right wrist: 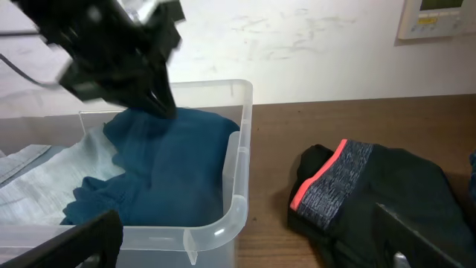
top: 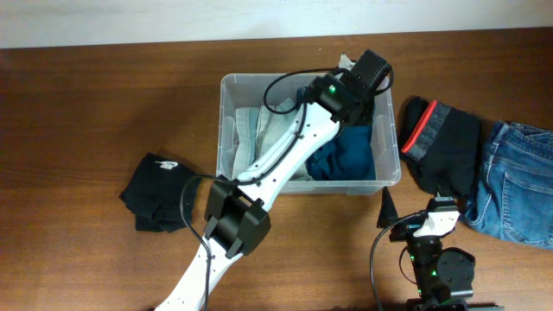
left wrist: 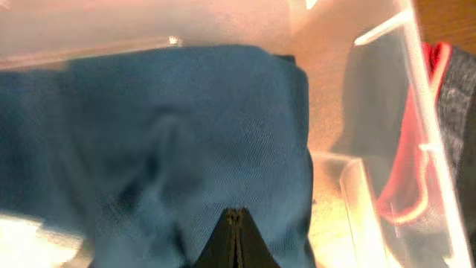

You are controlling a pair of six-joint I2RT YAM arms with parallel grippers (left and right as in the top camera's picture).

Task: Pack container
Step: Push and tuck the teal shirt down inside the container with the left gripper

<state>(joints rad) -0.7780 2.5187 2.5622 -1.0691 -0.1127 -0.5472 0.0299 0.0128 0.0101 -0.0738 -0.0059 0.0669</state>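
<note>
Overhead, the clear rectangular plastic container [top: 226,86] sits mid-table on the brown wooden table [top: 86,112]. The left gripper [top: 350,112] reaches down into its far right corner, over a folded teal-blue garment [top: 346,160] that lies beside a pale grey-green cloth [top: 259,130]. That placement probably fills the free half of the bin. A black garment with white print [top: 155,190] lies just left of the bin. Black shorts with a red-and-grey waistband [top: 441,138] and blue jeans [top: 518,181] lie to its right, seemingly next to be packed. The right gripper [top: 415,212] rests near the bin's front right corner.

In the left wrist view, the left gripper [left wrist: 234,234] has its jaws pressed together against the teal-blue garment [left wrist: 186,134]. Whether they pinch a fold cannot be told. The container wall [left wrist: 413,112] stands close on the right.

In the right wrist view, the right gripper [right wrist: 245,216] is spread wide and holds nothing. It faces the container [right wrist: 242,141] and the shorts [right wrist: 357,186], likely parked clear of the left gripper [right wrist: 165,108], whose tips touch the garment.
</note>
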